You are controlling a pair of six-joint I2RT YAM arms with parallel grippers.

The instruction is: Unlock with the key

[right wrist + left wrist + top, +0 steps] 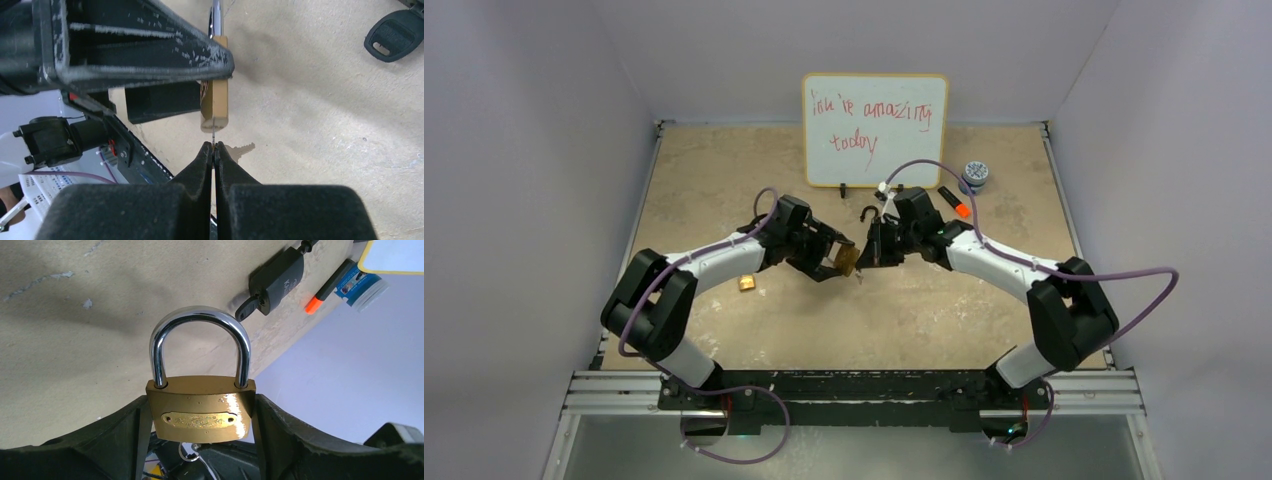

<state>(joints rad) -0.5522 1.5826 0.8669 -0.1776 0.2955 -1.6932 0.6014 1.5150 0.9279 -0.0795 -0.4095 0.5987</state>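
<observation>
While shackle (200,315) is closed, padlock (200,410): clamped in my left gripper (842,260), off the table (724,180).
Key (213,131): pinched in my right gripper (213,147), jaws together, at padlock's 6 o'clock, seemingly in keyhole.
Shackle: key turn not yet done.

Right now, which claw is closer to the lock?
Left. The left claw grips the lock by its sides. The right claw sits just off its bottom end, pinching the key that reaches it.
</observation>
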